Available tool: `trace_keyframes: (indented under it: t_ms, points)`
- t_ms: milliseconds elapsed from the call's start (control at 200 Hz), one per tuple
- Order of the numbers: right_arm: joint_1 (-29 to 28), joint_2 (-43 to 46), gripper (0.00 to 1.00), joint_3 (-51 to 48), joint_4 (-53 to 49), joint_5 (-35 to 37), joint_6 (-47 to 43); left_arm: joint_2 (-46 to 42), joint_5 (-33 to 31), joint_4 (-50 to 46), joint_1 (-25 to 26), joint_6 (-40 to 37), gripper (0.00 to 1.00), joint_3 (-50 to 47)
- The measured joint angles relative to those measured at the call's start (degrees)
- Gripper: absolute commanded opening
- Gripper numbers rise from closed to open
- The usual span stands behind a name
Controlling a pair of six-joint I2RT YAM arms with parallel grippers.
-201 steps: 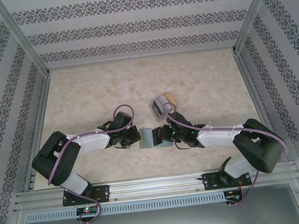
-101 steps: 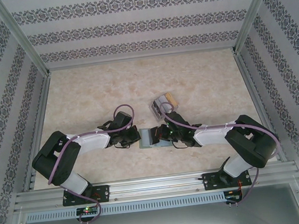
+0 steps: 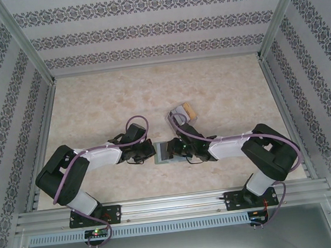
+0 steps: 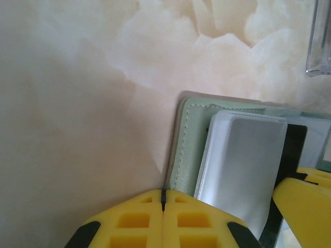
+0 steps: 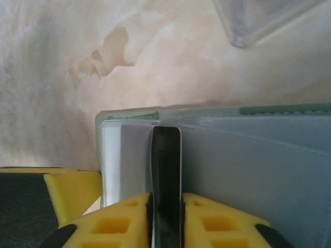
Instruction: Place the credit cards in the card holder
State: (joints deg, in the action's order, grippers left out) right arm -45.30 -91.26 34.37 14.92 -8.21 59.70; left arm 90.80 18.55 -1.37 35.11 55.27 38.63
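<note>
One dark card (image 5: 165,155): slotted between the pale pocket layers of the card holder (image 5: 129,114); long axis runs 6 to 12 o'clock in the right wrist view, with its leading end just short of the green far rim.
Holder position: opened on the tabletop (image 3: 121,99), between the two arms.
Right end effector (image 5: 165,219): at 6 o'clock of the card, opening about its near end; the nearer arm.
Left end effector (image 4: 163,217): closed, apparently pinching the holder's outer flap at its 9 o'clock side in the top view.
Clear box (image 3: 182,113): at 1 o'clock of the holder, apart.
Coming move (judged): release of the card by the right end effector.
</note>
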Motion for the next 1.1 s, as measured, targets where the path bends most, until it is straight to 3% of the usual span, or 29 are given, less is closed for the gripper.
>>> trace_keyframes:
  t_ms: [75, 185, 465, 674, 1099]
  points:
    - [-0.2, 1.8, 0.30, 0.0, -2.5, 0.8, -0.4, 0.0, 0.0, 0.0, 0.0, 0.0, 0.00, 0.0]
    - [-0.2, 4.2, 0.27, 0.2, -6.8, 1.5, -1.9, 0.0, 0.0, 0.0, 0.0, 0.0, 0.00, 0.0]
    - [-0.2, 0.8, 0.10, 4.8, -10.7, 0.8, -4.9, 0.1, 0.1, 0.1, 0.0, 0.0, 0.00, 0.0]
    - [-0.2, -3.1, 0.10, 7.8, -11.2, -0.9, -5.7, 0.1, 0.1, 0.1, 0.0, 0.0, 0.00, 0.0]
    - [-0.3, -0.3, 0.11, 7.9, -16.4, 0.7, -6.6, 0.1, 0.1, 0.1, 0.0, 0.0, 0.00, 0.0]
